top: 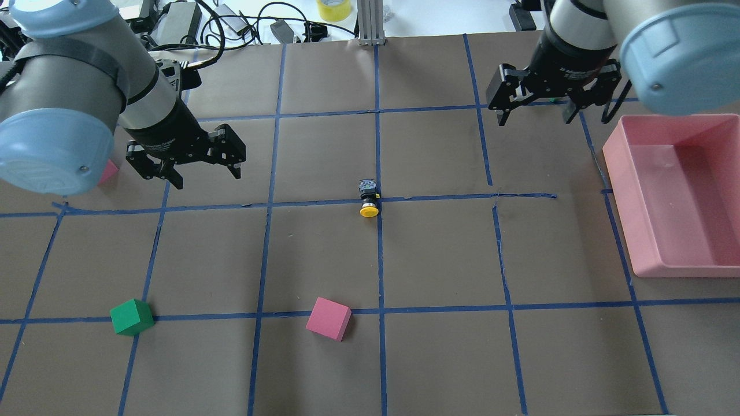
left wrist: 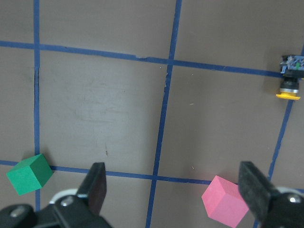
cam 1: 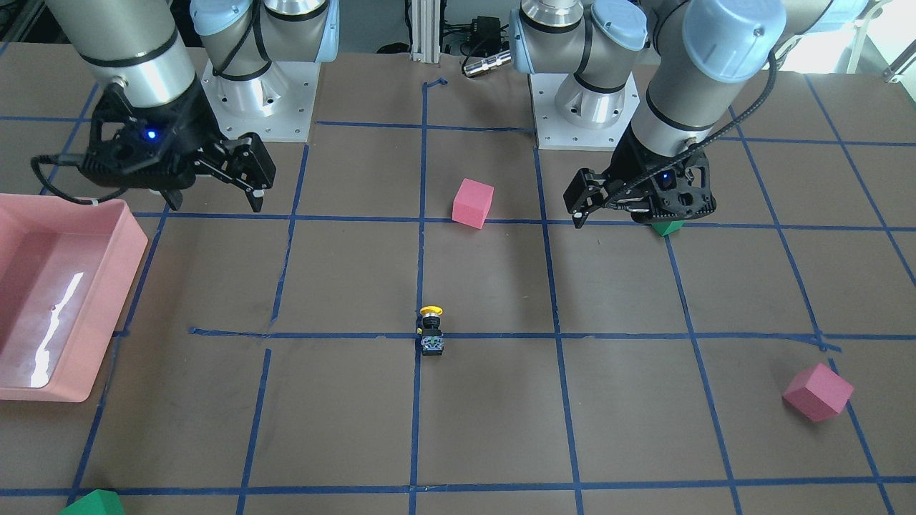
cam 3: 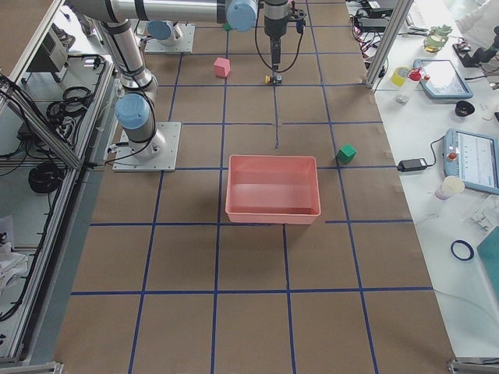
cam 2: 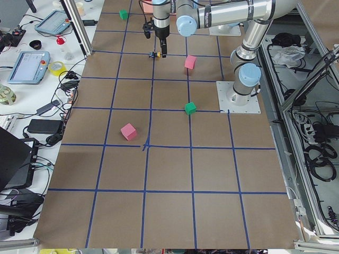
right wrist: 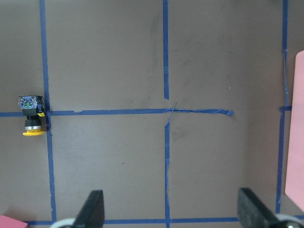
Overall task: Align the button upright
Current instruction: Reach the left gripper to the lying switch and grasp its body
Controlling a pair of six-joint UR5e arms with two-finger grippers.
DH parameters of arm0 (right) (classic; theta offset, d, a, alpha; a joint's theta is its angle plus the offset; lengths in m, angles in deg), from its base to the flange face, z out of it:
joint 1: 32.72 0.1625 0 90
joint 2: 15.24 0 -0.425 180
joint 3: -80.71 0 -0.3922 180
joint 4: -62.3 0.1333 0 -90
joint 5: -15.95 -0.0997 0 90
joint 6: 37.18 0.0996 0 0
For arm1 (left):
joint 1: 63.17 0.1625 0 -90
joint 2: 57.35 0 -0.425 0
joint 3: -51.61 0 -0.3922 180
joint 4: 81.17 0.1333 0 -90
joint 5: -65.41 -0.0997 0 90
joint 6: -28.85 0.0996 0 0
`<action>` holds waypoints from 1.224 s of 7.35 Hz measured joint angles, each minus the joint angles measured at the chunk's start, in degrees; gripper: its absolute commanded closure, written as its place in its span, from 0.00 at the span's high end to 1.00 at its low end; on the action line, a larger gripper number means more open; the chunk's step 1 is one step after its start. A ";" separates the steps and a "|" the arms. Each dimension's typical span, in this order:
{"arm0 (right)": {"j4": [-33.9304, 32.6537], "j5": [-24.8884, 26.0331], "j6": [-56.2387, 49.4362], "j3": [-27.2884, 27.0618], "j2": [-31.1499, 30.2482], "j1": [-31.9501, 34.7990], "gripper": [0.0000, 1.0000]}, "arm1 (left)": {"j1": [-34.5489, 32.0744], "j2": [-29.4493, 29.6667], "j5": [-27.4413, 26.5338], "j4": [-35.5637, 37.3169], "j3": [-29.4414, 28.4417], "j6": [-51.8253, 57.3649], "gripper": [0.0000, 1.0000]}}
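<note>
The button point(top: 369, 198) lies on its side on the blue tape at the table's middle, its yellow cap towards the robot. It also shows in the front view point(cam 1: 431, 332), the left wrist view point(left wrist: 289, 78) and the right wrist view point(right wrist: 32, 116). My left gripper point(top: 207, 178) hangs open and empty above the table, well to the left of the button; in the front view point(cam 1: 624, 218) it is on the right. My right gripper point(top: 535, 118) is open and empty, far right of the button and nearer to me than it, and shows at the left of the front view point(cam 1: 215, 204).
A pink tray point(top: 618, 190) stands at the right edge. A pink cube point(top: 328, 318) and a green cube point(top: 132, 316) sit near the robot. Another pink cube point(cam 1: 818, 391) lies far left, and a second green cube point(cam 1: 93, 503) lies at the far right.
</note>
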 measured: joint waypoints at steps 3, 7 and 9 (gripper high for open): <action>0.96 0.12 -0.51 -0.29 -1.46 -0.73 1.00 | -3.15 0.16 0.61 6.30 2.58 -5.96 1.00; 0.73 -0.36 -0.60 -0.03 -1.44 -1.17 1.00 | -13.57 2.53 0.10 31.17 12.18 -13.29 1.00; 0.78 -0.31 -0.58 -0.05 -1.39 -1.20 1.00 | -18.28 5.73 -2.32 46.53 18.01 -16.21 1.00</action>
